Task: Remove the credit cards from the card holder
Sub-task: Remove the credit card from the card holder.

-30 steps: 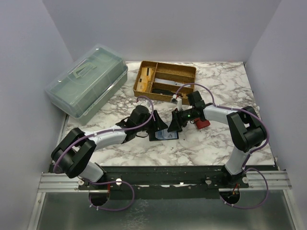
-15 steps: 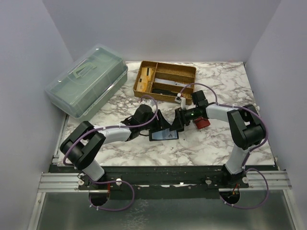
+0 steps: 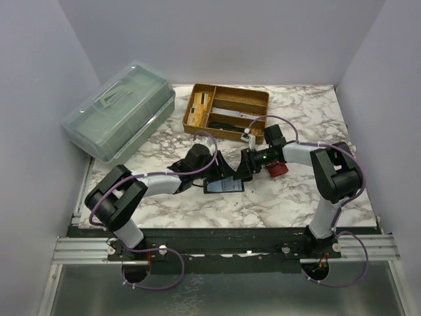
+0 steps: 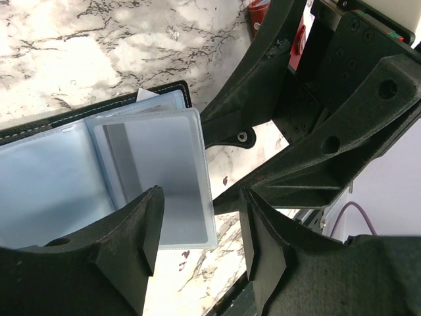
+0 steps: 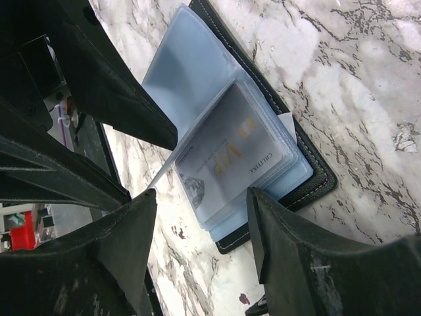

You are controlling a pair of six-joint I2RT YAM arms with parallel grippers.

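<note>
Just ahead of the arm bases, mid-tabletop (image 3: 197, 210): card holder (image 3: 223, 185) lying open and flat, long axis running left to right. Inside, clear sleeves (image 4: 158, 171) fanned out. One credit card (image 5: 230, 155) with gold lettering in the top leaf, not yet out of its sleeve.

Over the holder's far edge: left hand (image 4: 200, 197) and right hand (image 5: 200, 194) almost tip to tip, both angled down at the sleeves. Jaws of each standing apart, gripping nothing. Contact with the plastic not clear.

Card straight ahead of the right hand, between its finger lines, so probably the nearer for the pull. Left hand better placed to pin the holder.

Against a second ago: left arm swung further right, holder showing wider and flatter, right jaws wider apart.

Beyond: red object (image 3: 277, 170) beside the right hand, then wooden tray (image 3: 227, 112).
</note>
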